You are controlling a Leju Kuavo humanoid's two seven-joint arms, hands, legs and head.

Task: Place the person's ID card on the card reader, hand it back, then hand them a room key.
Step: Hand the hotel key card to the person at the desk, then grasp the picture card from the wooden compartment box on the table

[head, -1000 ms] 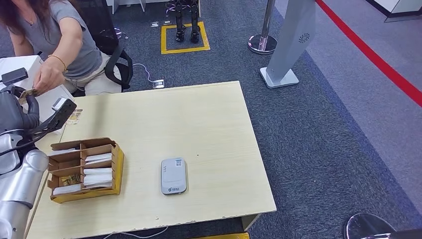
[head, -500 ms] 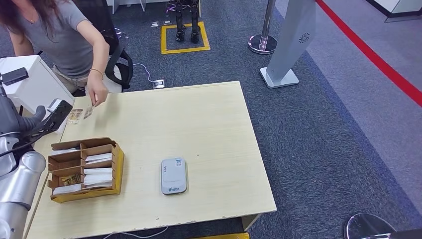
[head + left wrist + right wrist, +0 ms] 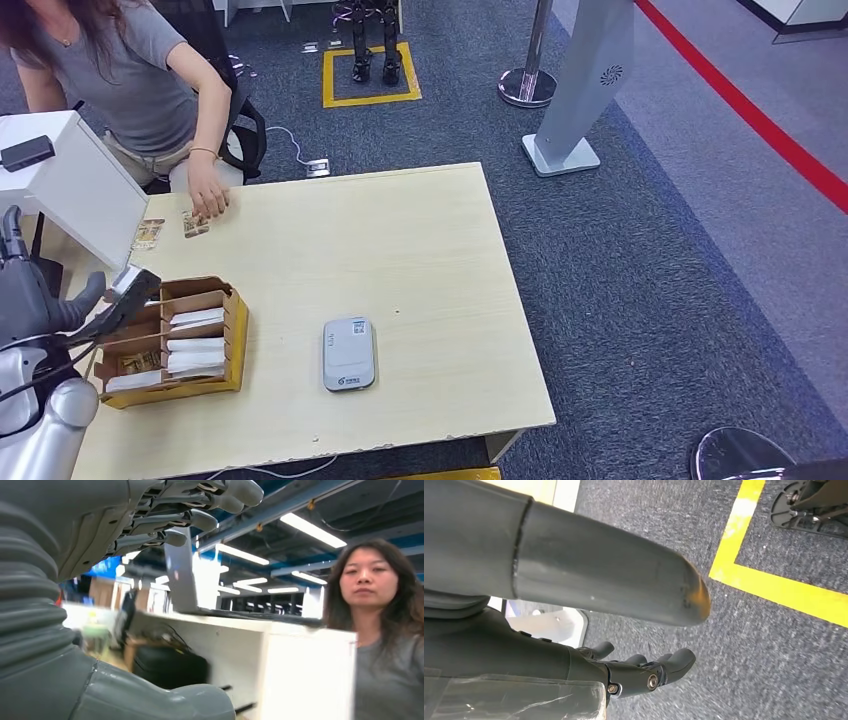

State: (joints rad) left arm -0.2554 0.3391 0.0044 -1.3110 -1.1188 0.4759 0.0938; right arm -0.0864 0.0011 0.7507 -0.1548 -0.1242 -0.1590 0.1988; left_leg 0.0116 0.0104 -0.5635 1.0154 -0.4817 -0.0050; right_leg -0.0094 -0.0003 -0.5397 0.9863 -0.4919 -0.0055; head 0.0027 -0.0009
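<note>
The grey card reader (image 3: pixel 349 353) lies flat near the table's front middle. A cardboard box (image 3: pixel 170 338) with white key cards in its slots stands at the front left. My left hand (image 3: pixel 55 300) hovers just left of the box with its fingers spread and nothing in it; the left wrist view shows the same hand (image 3: pixel 60 580) empty. A seated person's hand (image 3: pixel 208 198) rests at the far left table edge over a small card (image 3: pixel 196 224), with a second card (image 3: pixel 148 234) beside it. My right hand (image 3: pixel 524 645) hangs over the carpet, empty.
A white boxy device (image 3: pixel 75 180) stands at the table's far left corner, close behind my left hand. The person sits on a black office chair (image 3: pixel 240 125). A white kiosk base (image 3: pixel 565 155) and a stanchion foot (image 3: pixel 527 88) stand beyond the table's right.
The person took the card from my raised left hand and laid it on the far left of the table. My left hand has dropped down beside the cardboard box.
</note>
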